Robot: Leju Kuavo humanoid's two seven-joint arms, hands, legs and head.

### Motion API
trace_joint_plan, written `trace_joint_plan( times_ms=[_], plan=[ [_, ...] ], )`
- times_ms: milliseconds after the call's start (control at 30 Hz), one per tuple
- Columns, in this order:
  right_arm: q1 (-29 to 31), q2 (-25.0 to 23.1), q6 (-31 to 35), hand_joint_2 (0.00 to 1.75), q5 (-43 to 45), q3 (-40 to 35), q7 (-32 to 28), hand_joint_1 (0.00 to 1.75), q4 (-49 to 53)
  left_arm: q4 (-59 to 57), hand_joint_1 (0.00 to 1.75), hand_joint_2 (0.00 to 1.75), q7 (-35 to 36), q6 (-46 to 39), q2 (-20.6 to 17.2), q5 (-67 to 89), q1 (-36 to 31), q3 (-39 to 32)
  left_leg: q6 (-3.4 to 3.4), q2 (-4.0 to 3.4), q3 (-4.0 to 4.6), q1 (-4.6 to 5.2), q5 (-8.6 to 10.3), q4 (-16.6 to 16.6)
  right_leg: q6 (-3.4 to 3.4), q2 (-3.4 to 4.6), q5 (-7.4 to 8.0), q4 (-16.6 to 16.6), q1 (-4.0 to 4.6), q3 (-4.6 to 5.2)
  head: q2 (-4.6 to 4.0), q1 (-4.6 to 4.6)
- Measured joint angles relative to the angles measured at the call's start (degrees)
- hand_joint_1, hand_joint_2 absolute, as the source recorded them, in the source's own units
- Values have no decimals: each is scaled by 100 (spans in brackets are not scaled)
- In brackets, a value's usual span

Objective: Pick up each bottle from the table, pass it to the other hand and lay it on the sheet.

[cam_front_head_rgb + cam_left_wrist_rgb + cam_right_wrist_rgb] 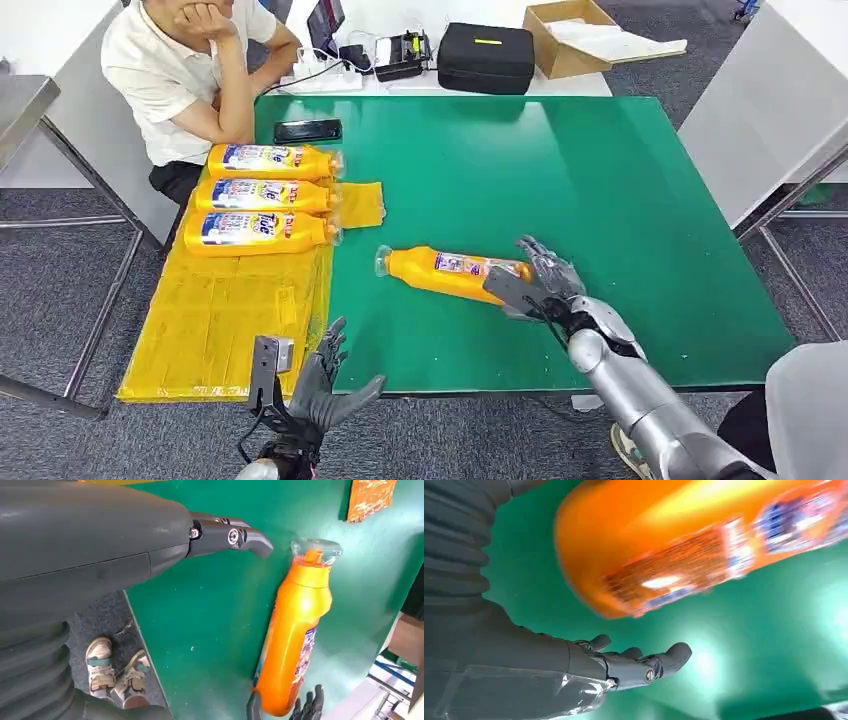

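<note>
An orange bottle [445,272] [292,635] [684,545] lies on its side on the green table [600,180], clear cap toward the yellow sheet [220,320]. My right hand [540,280] [310,707] is at the bottle's base end, fingers spread on either side of it; in the right wrist view its fingers [634,665] stay extended with a gap to the bottle. My left hand [322,385] hovers open at the table's front edge beside the sheet, its fingers [230,535] holding nothing. Three orange bottles [262,195] lie side by side at the sheet's far end.
A person [190,70] sits at the far left corner, elbows near the sheet. A black phone [307,130] lies on the table behind the bottles. A black case [486,57], a cardboard box [570,35] and cables stand beyond the far edge.
</note>
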State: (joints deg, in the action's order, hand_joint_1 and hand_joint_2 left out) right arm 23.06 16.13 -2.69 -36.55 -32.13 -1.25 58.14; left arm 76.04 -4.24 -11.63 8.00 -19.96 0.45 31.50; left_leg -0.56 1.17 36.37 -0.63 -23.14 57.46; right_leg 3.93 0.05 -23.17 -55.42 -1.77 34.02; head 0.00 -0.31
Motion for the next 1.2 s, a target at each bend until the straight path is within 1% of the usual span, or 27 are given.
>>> trace_joint_plan(
  times_ms=[233,400,500,633,1000,1200],
  plan=[
    [7,-280,99,175,267,-94,-50,0,-44,96,0,175,-44,-15,-2,26,17,96,0,1,0,-2,1,-1,0,-1,-1,-1,0,1,0,2],
    [45,-460,326,175,63,-127,-53,0,-199,98,0,175,-48,-17,-4,26,17,105,0,1,3,0,0,-1,0,0,0,-1,-1,1,0,0],
    [168,-549,213,175,55,-157,4,0,-295,107,0,175,-48,-17,-4,24,15,109,0,-1,0,-1,1,0,-1,0,0,-1,0,2,0,0],
    [301,-595,138,175,55,-217,63,0,-422,107,0,175,-48,-15,-4,24,15,114,0,1,-1,-2,3,0,-1,-1,0,-1,0,1,0,0],
    [394,-641,134,175,64,-269,77,0,-614,107,0,175,-40,-11,-4,7,11,129,0,1,-2,-1,2,0,-1,0,0,-1,0,1,0,0],
    [489,-612,38,175,-207,-317,397,0,-894,90,0,175,61,39,-4,-118,9,129,0,-1,-8,-1,2,0,-1,0,0,0,0,-3,0,0]
  ],
)
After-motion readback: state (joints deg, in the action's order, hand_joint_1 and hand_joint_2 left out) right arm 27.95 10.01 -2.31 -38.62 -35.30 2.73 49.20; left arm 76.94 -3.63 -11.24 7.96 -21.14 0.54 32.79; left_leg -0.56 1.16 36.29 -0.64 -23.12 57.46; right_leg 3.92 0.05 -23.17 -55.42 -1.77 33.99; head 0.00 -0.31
